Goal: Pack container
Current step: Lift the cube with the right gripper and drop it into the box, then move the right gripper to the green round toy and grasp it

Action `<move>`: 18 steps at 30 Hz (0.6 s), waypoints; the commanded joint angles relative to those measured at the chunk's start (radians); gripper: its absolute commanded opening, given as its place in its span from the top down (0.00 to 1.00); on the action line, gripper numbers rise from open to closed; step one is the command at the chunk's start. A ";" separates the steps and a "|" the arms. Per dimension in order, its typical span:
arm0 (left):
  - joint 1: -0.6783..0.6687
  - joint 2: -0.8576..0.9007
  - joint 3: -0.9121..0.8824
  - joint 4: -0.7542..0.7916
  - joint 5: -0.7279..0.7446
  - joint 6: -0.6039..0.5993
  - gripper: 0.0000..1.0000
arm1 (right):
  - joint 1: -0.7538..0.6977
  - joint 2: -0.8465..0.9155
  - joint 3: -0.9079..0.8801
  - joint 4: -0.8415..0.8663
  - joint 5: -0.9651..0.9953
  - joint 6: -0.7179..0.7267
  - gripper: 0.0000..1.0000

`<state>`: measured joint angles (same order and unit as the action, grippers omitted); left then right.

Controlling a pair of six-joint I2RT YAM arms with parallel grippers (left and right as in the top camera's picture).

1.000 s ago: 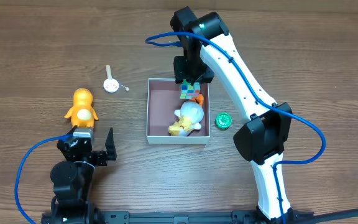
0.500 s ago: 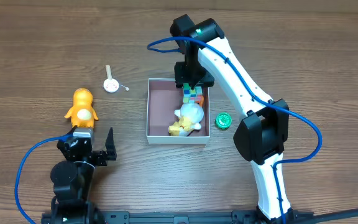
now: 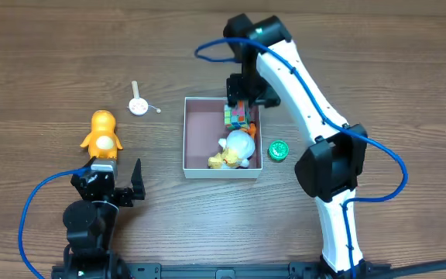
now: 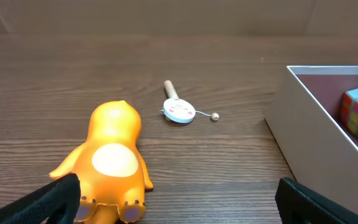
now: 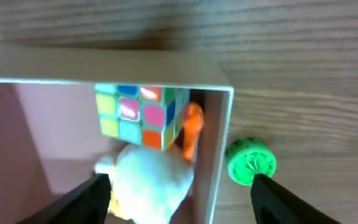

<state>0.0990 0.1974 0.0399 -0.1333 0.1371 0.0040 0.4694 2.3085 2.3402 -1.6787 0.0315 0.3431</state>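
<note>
The container [image 3: 201, 136] is a square white-walled box with a pink floor at the table's middle. In it lie a multicoloured puzzle cube [image 3: 236, 116], a white and yellow duck toy [image 3: 237, 147] and an orange piece under the cube. My right gripper [image 3: 244, 97] is open and empty above the container's far right corner. In the right wrist view its jaws [image 5: 182, 199] spread over the cube [image 5: 142, 115] and the duck [image 5: 148, 180]. An orange toy figure [image 3: 103, 133] lies left of the container. My left gripper [image 3: 118, 184] is open just in front of the orange figure [image 4: 110, 162].
A green disc [image 3: 277, 150] lies on the table just outside the container's right wall, also in the right wrist view [image 5: 251, 163]. A small white rattle on a stick [image 3: 138, 105] lies at the far left, also in the left wrist view [image 4: 179, 110].
My right gripper has let go of the puzzle cube, which now lies in the container, and is drawing back to the right. The left arm has not moved.
</note>
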 commanded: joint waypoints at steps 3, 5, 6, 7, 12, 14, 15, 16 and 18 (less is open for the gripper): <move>0.005 -0.001 -0.005 0.004 -0.007 0.019 0.00 | -0.137 -0.164 0.275 -0.015 0.026 0.010 0.16; 0.005 -0.001 -0.005 0.004 -0.007 0.019 0.00 | -0.209 -0.230 0.270 -0.016 0.034 0.018 0.12; 0.005 -0.001 -0.005 0.004 -0.007 0.019 0.00 | -0.230 -0.248 0.262 -0.016 0.029 0.021 0.11; 0.005 -0.001 -0.005 0.004 -0.007 0.019 0.00 | -0.256 -0.275 0.238 -0.016 0.024 0.023 0.07; 0.005 -0.001 -0.005 0.004 -0.007 0.019 0.00 | -0.362 -0.450 -0.105 -0.015 -0.006 0.059 0.00; 0.005 -0.001 -0.005 0.004 -0.007 0.019 0.00 | -0.390 -0.489 -0.197 -0.016 -0.037 0.088 0.00; 0.005 -0.001 -0.005 0.004 -0.007 0.019 0.00 | -0.402 -0.495 -0.214 -0.016 -0.052 0.113 0.00; 0.005 -0.001 -0.005 0.004 -0.007 0.019 0.00 | -0.418 -0.494 -0.214 -0.015 -0.099 0.126 0.00; 0.005 -0.001 -0.005 0.004 -0.007 0.019 0.00 | -0.455 -0.494 -0.214 0.006 -0.207 0.125 0.00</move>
<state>0.0990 0.1974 0.0399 -0.1333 0.1371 0.0040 0.0544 1.8503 2.1242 -1.6932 -0.0433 0.4355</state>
